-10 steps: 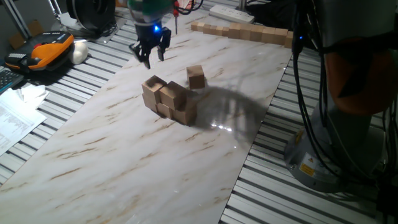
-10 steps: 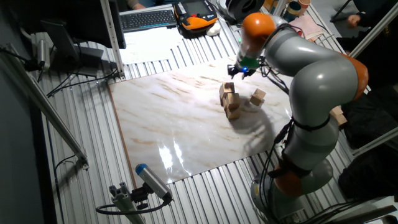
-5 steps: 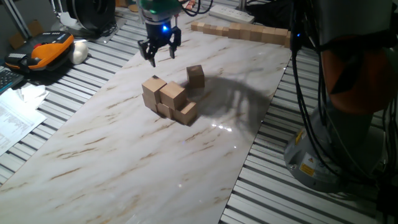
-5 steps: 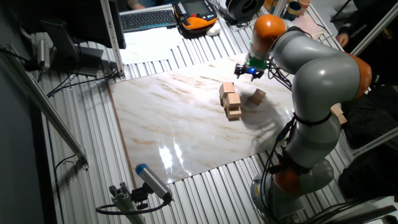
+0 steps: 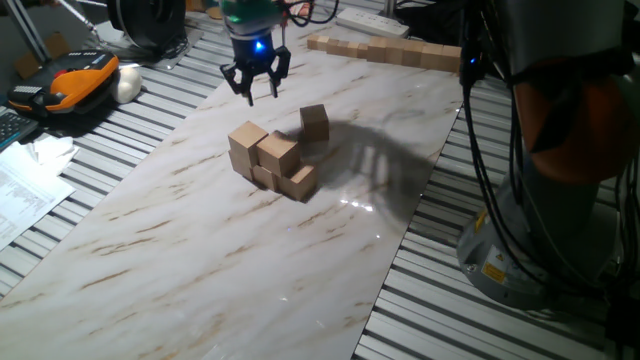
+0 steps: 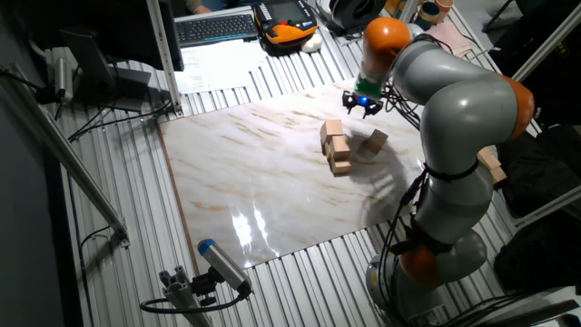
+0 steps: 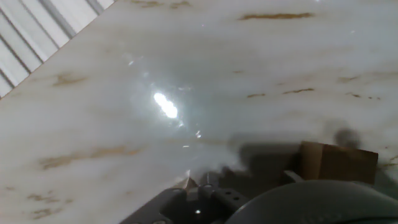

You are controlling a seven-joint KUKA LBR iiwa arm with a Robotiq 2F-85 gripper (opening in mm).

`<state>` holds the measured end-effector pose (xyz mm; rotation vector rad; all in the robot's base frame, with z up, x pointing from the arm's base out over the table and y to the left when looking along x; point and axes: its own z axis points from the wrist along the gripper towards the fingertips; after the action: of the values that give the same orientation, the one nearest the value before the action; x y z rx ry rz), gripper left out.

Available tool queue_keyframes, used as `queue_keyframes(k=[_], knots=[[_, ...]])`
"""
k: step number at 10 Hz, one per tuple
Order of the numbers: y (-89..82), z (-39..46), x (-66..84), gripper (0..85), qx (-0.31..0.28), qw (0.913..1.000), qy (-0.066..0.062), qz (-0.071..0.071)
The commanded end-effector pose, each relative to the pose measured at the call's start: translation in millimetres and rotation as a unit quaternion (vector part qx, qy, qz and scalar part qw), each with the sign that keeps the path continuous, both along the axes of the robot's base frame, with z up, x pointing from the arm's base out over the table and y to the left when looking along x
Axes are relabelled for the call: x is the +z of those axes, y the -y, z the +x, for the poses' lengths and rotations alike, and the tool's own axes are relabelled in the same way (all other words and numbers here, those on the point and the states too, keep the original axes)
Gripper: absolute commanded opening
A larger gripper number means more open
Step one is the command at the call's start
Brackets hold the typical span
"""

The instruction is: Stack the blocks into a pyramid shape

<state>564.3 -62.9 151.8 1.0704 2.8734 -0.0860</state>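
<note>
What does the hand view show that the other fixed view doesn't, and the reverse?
Only the hand view: a close look at the glare on the marble and one block at its lower right edge. Only the other fixed view: the claw open and empty above the board, the stack, the whole arm, the keyboard. Both: the marble and, probably, that lone block beside the stack.

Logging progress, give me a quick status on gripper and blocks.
Gripper open, empty, above the board. Stack partly built; loose block sits apart behind it. Nothing in the way.
</note>
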Motion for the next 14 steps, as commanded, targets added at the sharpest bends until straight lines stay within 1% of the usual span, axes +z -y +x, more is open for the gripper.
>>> queue_keyframes(k=[1,2,3,4,6,7,8,9,10,11,12,13,14], knots=[[-0.4,0.0,-0.2,51.0,-0.055,0.9979,-0.008,-0.032],[-0.4,0.0,-0.2,51.0,-0.075,0.9966,-0.015,-0.030],[20.4,-8.7,1.6,68.0,-0.077,0.9966,-0.013,-0.025],[40.7,-14.4,-2.2,68.0,-0.085,0.9959,-0.011,-0.031],[73.3,-23.5,-12.1,68.0,-0.089,0.9959,-0.005,-0.013],[86.1,-28.8,-16.7,85.0,-0.092,0.9957,-0.003,0.005],[97.1,-37.0,-23.0,85.0,-0.090,0.9959,0.001,0.000],[106.5,-44.8,-28.7,85.0,-0.089,0.9960,0.002,0.001],[109.8,-50.7,-36.1,85.0,-0.093,0.9956,0.008,0.008],[107.9,-54.8,-43.4,85.0,-0.100,0.9950,0.009,-0.005],[106.5,-57.7,-50.4,85.0,-0.107,0.9942,0.012,0.001],[103.5,-58.2,-56.9,85.0,-0.114,0.9934,0.013,0.005],[99.1,-58.8,-61.3,85.0,-0.122,0.9925,0.013,0.005]])
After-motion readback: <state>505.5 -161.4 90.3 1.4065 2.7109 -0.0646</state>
